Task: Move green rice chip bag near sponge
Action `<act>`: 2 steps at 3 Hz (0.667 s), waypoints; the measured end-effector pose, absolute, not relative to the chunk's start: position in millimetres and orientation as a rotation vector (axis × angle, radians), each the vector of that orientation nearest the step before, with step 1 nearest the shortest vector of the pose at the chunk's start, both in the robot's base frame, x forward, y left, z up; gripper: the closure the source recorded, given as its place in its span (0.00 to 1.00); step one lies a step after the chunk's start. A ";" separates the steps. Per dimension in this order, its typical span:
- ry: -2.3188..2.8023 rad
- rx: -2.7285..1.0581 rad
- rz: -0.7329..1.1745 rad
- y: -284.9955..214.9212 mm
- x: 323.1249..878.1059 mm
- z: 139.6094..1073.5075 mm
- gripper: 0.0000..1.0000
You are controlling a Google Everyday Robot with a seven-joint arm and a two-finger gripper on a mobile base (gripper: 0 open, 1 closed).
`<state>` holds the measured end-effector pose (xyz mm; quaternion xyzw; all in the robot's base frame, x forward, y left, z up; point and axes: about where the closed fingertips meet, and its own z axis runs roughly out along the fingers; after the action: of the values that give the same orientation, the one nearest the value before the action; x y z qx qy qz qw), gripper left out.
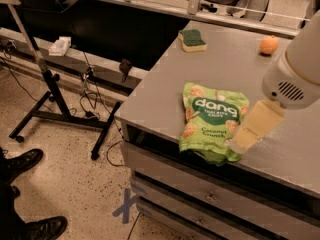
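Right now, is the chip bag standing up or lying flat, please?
Lying flat: the chip bag rests label up on the table, near its front edge. The gripper hangs at the bag's near corner.

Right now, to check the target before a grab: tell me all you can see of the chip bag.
The chip bag is a crinkly light-green pouch with a dark green "dang" label and pictures of tan chips. It lies flat, label up, at the front edge of the grey table. The robot's hand is over its lower right corner as seen; contact cannot be told. Nothing else touches it.
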<state>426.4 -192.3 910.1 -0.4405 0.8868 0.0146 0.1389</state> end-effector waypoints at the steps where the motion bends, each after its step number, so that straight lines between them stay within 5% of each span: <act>1: 2.615 -1.186 0.144 -163.4 416.5 897.9 0.00; 2: 2.600 -1.158 0.208 -146.5 406.7 887.3 0.00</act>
<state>406.7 -146.5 887.3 -0.4015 0.9017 0.0722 0.1433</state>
